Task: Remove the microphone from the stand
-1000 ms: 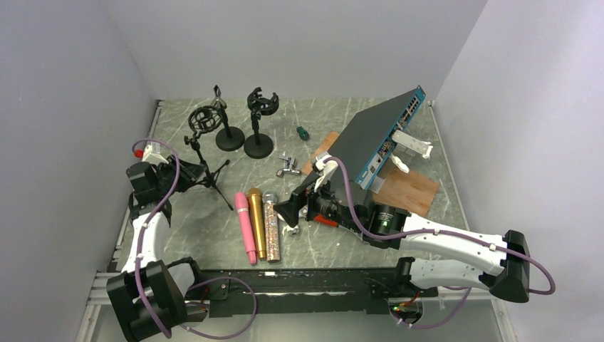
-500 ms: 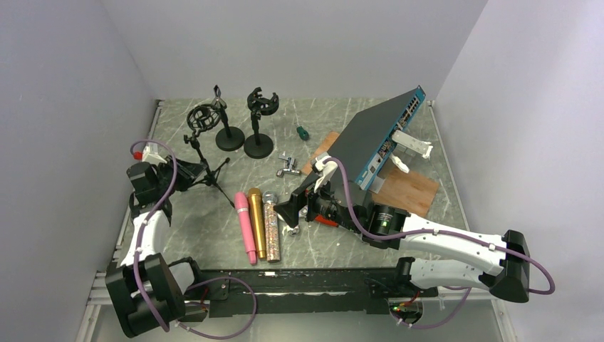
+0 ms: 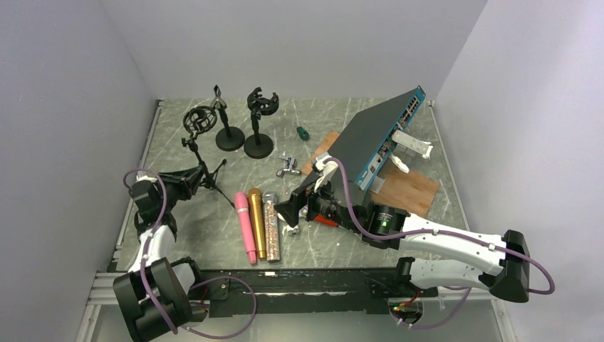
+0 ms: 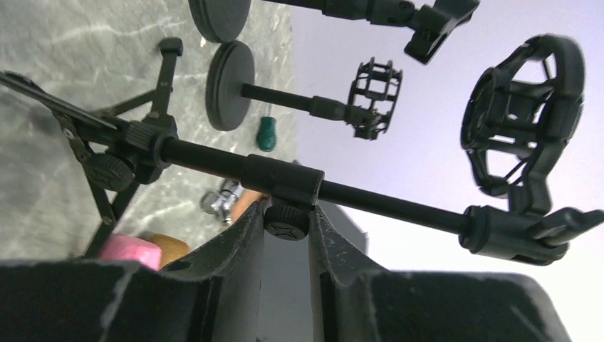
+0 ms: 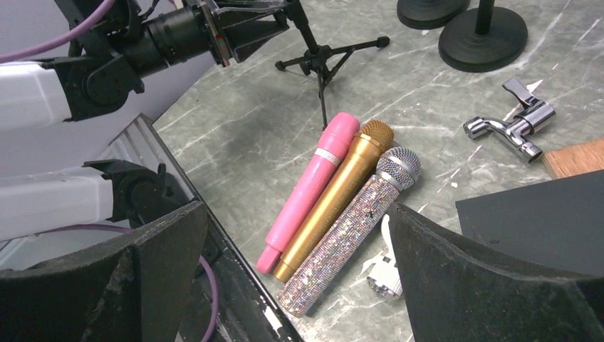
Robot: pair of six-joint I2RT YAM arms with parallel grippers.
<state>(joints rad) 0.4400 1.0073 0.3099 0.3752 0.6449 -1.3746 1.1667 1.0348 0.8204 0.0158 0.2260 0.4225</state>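
A black tripod stand (image 3: 206,171) with an empty shock mount (image 3: 200,120) stands at the left. My left gripper (image 3: 186,179) is at its pole. In the left wrist view the fingers (image 4: 246,239) are shut on the small knob (image 4: 286,221) under the pole clamp, and the mount (image 4: 523,121) holds nothing. Pink (image 3: 246,228), gold (image 3: 256,223) and glitter (image 3: 272,228) microphones lie side by side on the table. My right gripper (image 3: 288,211) is wide open just right of them. In its wrist view (image 5: 297,206) they lie between the fingers.
Two round-base stands (image 3: 229,139) (image 3: 258,146) with empty clips stand at the back. A chrome tap (image 3: 288,167), a green-handled tool (image 3: 302,132), a tilted network switch (image 3: 377,135) on a wooden board (image 3: 409,189) and a small white part (image 5: 384,274) lie to the right.
My left wrist has swung toward the near edge while its fingers stay at the tripod's pole. The stand, the microphones and my right arm have barely moved.
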